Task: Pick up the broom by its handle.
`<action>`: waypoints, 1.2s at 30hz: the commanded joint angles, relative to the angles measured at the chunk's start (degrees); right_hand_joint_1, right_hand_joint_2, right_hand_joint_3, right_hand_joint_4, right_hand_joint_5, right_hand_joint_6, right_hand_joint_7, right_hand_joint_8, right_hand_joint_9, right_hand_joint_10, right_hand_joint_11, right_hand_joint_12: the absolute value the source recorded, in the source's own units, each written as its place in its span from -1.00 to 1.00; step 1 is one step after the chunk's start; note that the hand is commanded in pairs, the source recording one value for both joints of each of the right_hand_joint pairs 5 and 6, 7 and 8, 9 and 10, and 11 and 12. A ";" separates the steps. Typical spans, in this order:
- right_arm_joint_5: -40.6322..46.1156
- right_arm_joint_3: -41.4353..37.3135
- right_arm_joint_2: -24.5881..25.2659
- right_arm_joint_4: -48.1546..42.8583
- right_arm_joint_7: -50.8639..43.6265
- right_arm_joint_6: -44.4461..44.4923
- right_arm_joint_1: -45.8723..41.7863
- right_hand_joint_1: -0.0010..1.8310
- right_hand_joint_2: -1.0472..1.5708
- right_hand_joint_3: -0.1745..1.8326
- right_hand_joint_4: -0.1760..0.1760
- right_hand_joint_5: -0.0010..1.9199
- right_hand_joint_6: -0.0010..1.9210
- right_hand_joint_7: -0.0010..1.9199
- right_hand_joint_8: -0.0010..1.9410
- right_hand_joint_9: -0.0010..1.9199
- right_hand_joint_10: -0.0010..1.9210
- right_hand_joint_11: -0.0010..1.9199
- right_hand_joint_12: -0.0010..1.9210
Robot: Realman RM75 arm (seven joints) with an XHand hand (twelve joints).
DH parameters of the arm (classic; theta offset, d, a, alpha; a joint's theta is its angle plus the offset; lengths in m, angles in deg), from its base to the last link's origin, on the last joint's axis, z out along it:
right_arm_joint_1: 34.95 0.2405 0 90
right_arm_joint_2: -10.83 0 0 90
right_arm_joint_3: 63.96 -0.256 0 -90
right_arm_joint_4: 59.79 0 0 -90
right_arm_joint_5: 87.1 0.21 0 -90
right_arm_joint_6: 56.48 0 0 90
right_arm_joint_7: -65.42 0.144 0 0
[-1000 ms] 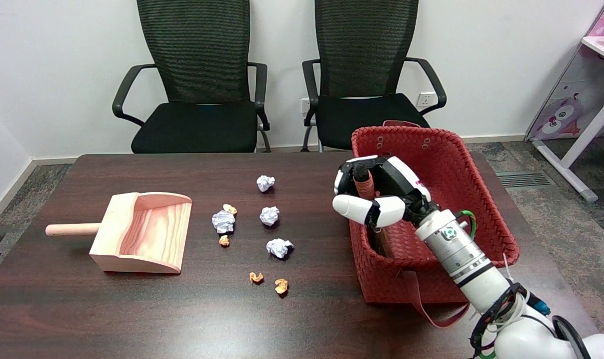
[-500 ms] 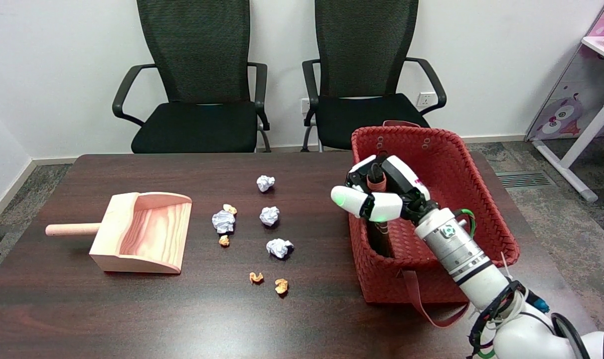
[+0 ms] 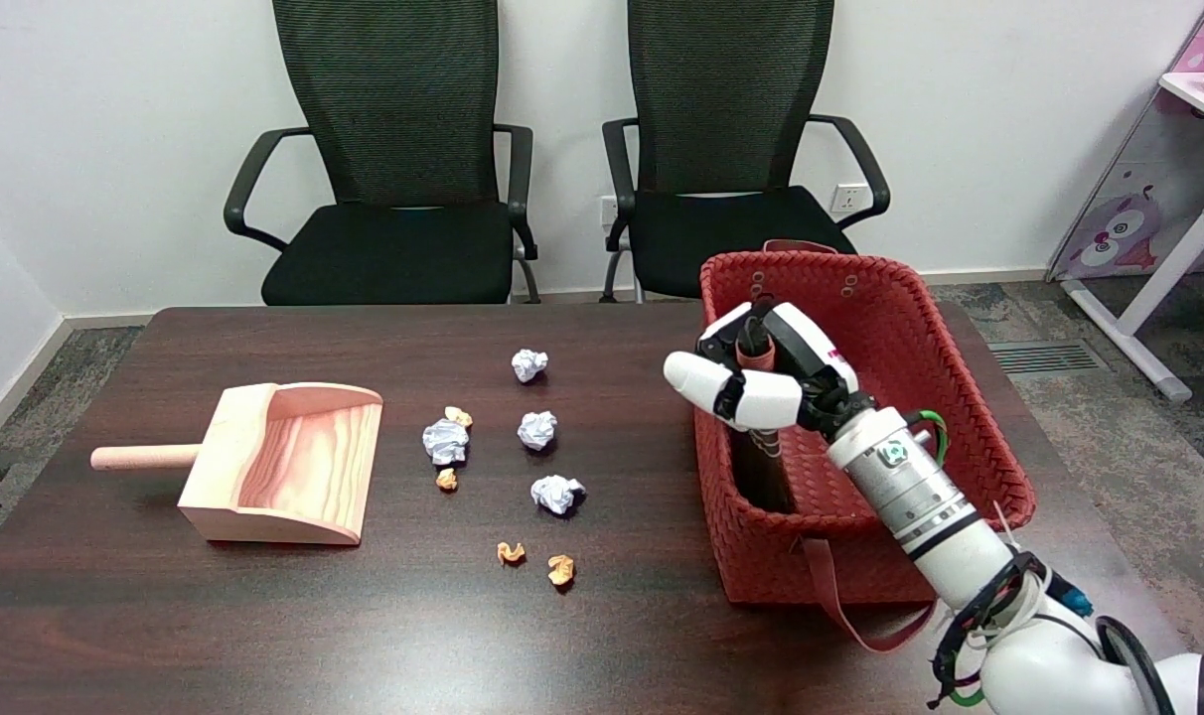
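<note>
- Standing upright in the near-left corner of the red woven basket [image 3: 920,328], the broom [image 3: 758,452] shows only a reddish handle top poking out between the fingers and a dark lower part running down against the basket's left wall.
- Wrapping that handle top, the right hand [image 3: 766,372] has its fingers curled around it, with the thumb reaching out to the left over the rim; the hold looks closed, though how firmly the palm side bears on the handle cannot be told from here.
- Slipping is the first risk: the grip sits at the very top of the handle, so a loose wrap could let the broom slide down through the fingers on a lift.
- Catching is the second: the broom's lower end lies hidden deep in the basket, and a tilted pull could snag it on the woven wall and drag or tip the basket toward the table's [image 3: 612,636] near edge.
- Swinging is the third: once clear, a long broom held at one end may pivot and sweep into the crumpled paper balls [image 3: 537,430] lying left of the basket.
- Resting well apart at the far left, the wooden dustpan [image 3: 284,467] seems out of harm's way.
</note>
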 commanded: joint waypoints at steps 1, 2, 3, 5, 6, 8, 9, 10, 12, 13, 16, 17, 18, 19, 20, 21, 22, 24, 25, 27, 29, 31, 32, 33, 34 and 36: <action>0.96 -1.89 0.07 0.43 -0.08 -1.83 1.20 -0.02 0.46 -0.07 1.00 1.00 1.00 1.00 0.98 1.00 1.00 1.00 1.00; 1.07 -2.22 0.07 0.53 -0.08 -1.99 1.20 -0.02 0.51 -0.05 1.00 1.00 1.00 1.00 0.98 1.00 1.00 1.00 1.00; 1.08 -2.63 0.07 0.62 -0.08 -2.31 1.20 -0.02 0.57 -0.03 1.00 1.00 1.00 1.00 0.98 1.00 1.00 1.00 1.00; 1.08 -3.19 0.07 0.71 -0.08 -2.61 1.20 -0.02 0.74 -0.01 1.00 1.00 1.00 1.00 0.98 1.00 1.00 1.00 1.00; 1.08 -3.66 0.07 0.94 -0.08 -2.93 1.28 -0.03 0.81 -0.01 1.00 1.00 1.00 1.00 0.98 1.00 1.00 1.00 1.00; 1.08 -4.40 0.07 1.23 -0.08 -3.31 1.29 -0.05 0.91 0.01 1.00 1.00 1.00 1.00 0.98 1.00 1.00 1.00 1.00; 1.08 -4.69 0.07 1.39 -0.44 -3.34 1.29 -0.09 0.98 0.03 1.00 1.00 1.00 1.00 0.98 1.00 1.00 1.00 1.00; 1.15 -5.02 0.07 1.50 -0.80 -3.34 1.29 0.03 1.00 0.05 1.00 1.00 1.00 1.00 0.98 1.00 1.00 1.00 1.00; 1.82 -5.58 0.07 2.05 -1.73 -3.34 1.29 0.10 1.00 0.08 1.00 1.00 1.00 1.00 0.98 1.00 1.00 1.00 1.00; 2.17 -5.69 0.07 2.20 -2.13 -3.34 1.29 0.11 1.00 0.09 1.00 1.00 1.00 1.00 0.98 1.00 1.00 1.00 1.00; 3.69 -6.45 0.07 3.20 -4.06 -3.13 1.20 0.11 1.00 0.14 1.00 1.00 1.00 1.00 0.98 1.00 1.00 1.00 1.00; 4.53 -6.78 0.07 3.64 -4.63 -2.86 1.20 0.12 1.00 0.15 1.00 1.00 1.00 1.00 0.98 1.00 1.00 1.00 1.00; 5.01 -6.98 0.07 3.84 -4.93 -2.82 1.20 0.12 1.00 0.16 1.00 1.00 1.00 1.00 0.98 1.00 1.00 1.00 1.00; 5.69 -7.31 0.07 4.25 -5.58 -2.31 1.20 0.13 1.00 0.17 1.00 1.00 1.00 1.00 0.98 1.00 1.00 1.00 1.00; 6.70 -7.53 0.07 4.71 -6.80 -1.57 1.20 0.13 1.00 0.17 1.00 1.00 1.00 1.00 0.98 1.00 1.00 1.00 1.00; 7.20 -7.62 0.01 5.10 -7.54 -1.37 1.20 0.13 1.00 0.18 1.00 1.00 1.00 1.00 0.98 1.00 1.00 1.00 1.00; 8.60 -7.85 -0.01 5.98 -9.43 -1.11 1.20 0.13 1.00 0.18 1.00 1.00 1.00 1.00 0.98 1.00 1.00 1.00 1.00; 11.24 -8.54 -0.01 7.71 -14.19 -1.06 1.20 0.13 1.00 0.21 1.00 1.00 1.00 1.00 0.98 1.00 1.00 1.00 1.00; 13.17 -9.11 -0.01 8.91 -17.51 -1.19 1.20 0.13 1.00 0.21 1.00 1.00 1.00 1.00 0.98 1.00 1.00 1.00 1.00; 16.62 -10.29 -0.01 11.08 -22.23 -1.49 1.20 0.12 1.00 0.21 1.00 1.00 1.00 1.00 0.98 1.00 1.00 1.00 1.00; 20.66 -11.71 -0.10 14.21 -30.05 -1.58 1.20 0.12 1.00 0.22 1.00 1.00 1.00 1.00 0.98 1.00 1.00 1.00 1.00; 23.55 -12.38 -0.10 15.92 -35.47 -1.50 1.28 0.12 1.00 0.23 1.00 1.00 1.00 1.00 0.98 1.00 1.00 1.00 1.00; 25.65 -12.91 -0.10 17.47 -39.21 -1.57 1.29 0.12 1.00 0.23 1.00 1.00 1.00 1.00 0.98 1.00 1.00 1.00 1.00; 26.81 -13.19 -0.10 18.35 -41.23 -1.58 1.29 0.12 1.00 0.23 1.00 1.00 1.00 1.00 0.98 1.00 1.00 1.00 1.00; 29.10 -13.43 -0.10 20.06 -45.06 -1.25 1.45 0.12 1.00 0.23 1.00 1.00 1.00 1.00 0.98 1.00 1.00 1.00 1.00; 31.73 -13.44 -0.17 22.02 -49.21 -0.89 1.94 0.12 1.00 0.23 1.00 1.00 1.00 1.00 0.98 1.00 1.00 1.00 1.00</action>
